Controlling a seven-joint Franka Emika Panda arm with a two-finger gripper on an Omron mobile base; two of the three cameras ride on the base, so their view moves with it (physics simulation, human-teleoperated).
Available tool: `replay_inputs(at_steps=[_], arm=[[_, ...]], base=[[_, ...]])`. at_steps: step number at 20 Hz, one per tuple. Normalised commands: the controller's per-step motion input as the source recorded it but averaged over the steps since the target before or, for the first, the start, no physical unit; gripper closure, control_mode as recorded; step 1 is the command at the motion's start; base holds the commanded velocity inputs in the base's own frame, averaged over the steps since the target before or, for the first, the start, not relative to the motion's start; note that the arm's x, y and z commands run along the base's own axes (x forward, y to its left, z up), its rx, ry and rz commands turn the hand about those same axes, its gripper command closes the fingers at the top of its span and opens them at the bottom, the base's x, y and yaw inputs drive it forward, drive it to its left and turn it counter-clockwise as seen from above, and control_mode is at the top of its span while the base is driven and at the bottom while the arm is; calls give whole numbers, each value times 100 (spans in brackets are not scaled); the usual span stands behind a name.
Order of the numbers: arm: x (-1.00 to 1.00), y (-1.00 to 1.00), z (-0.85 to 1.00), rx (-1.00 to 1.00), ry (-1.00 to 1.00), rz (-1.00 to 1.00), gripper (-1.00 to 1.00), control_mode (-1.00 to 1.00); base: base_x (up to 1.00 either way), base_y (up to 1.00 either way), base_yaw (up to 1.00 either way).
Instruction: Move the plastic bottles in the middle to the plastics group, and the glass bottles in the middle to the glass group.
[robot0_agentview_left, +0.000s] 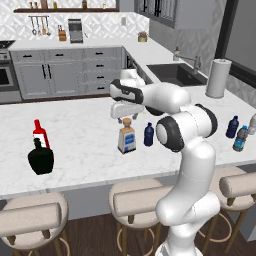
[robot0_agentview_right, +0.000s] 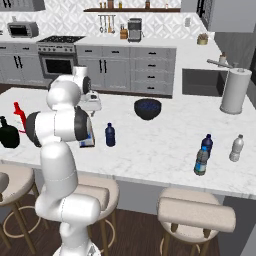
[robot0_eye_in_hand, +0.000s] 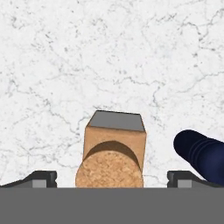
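The gripper (robot0_eye_in_hand: 112, 178) is seen spread wide above the cork-stoppered bottle (robot0_eye_in_hand: 112, 166), nothing pinched. A dark blue bowl (robot0_agentview_right: 147, 108) is fully visible from the right base only.

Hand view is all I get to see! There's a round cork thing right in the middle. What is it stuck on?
Observer: It tops a flat clear bottle with a cork stopper and a blue-and-white label, standing upright on the island counter.
Operator: And the dark blue thing next to it?
Observer: That is a small dark blue bottle, standing upright just beside the corked one, not touching it.
Operator: Where do glass ones go?
Observer: Far along the counter stand a slim red bottle and a squat black bottle.
Operator: Are my fingers grabbing yet?
Observer: No, the gripper hangs open above the cork.
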Motion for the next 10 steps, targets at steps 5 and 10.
replay_inputs(at_steps=[5,10], arm=[[0,0,-27,0,0,0,-100,-100],[0,0,-18,0,0,0,-100,-100]], base=[[0,0,0],[0,0,0]])
